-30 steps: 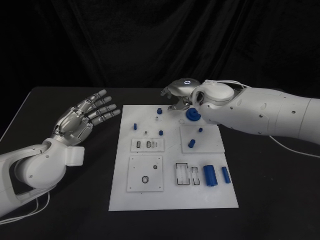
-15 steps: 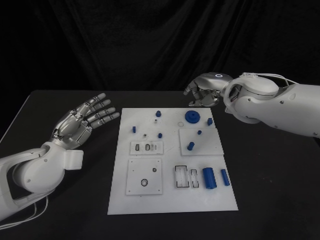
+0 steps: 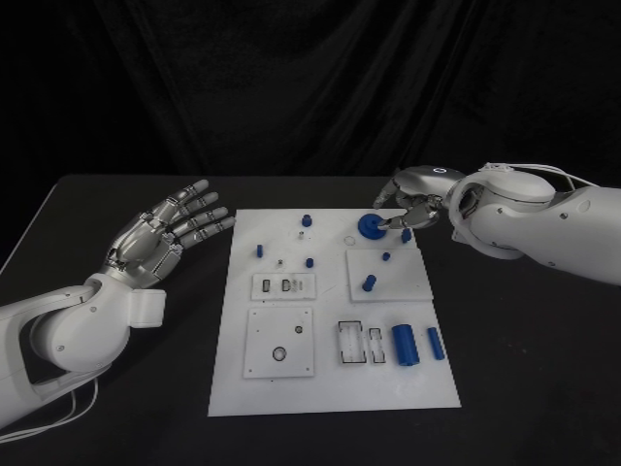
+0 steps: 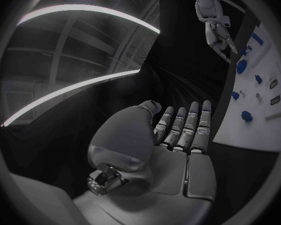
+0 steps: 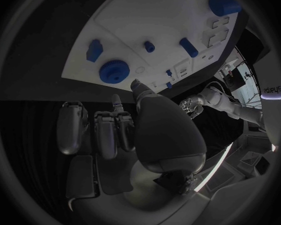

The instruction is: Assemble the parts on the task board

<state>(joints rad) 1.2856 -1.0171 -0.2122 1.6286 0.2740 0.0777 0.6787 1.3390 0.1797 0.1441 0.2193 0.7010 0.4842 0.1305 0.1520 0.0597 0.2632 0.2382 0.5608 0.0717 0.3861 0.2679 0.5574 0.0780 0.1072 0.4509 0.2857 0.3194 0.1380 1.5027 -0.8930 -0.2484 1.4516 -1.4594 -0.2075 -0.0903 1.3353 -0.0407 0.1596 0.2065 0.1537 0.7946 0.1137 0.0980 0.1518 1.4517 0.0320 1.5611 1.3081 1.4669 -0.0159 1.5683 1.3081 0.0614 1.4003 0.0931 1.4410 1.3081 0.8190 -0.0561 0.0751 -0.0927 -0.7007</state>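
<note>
The white task board lies in the middle of the black table. A round blue disc sits near its far right corner, also the disc in the right wrist view. My right hand hovers just right of that disc, fingers pointing down at it and nothing in its grasp. Small blue pegs stand on the board, and two blue cylinders lie near its right edge. My left hand is raised left of the board, palm up, fingers spread and empty; it is the left hand in its own wrist view.
Bare black tabletop surrounds the board on all sides. Recessed white plates with slots take up the board's near left part. The left wrist view shows the board edge and my right hand beyond it.
My right hand pulled back off the blue disc to the right and far side, then sank down beside it. The disc stays on the board. The left hand has not moved.
</note>
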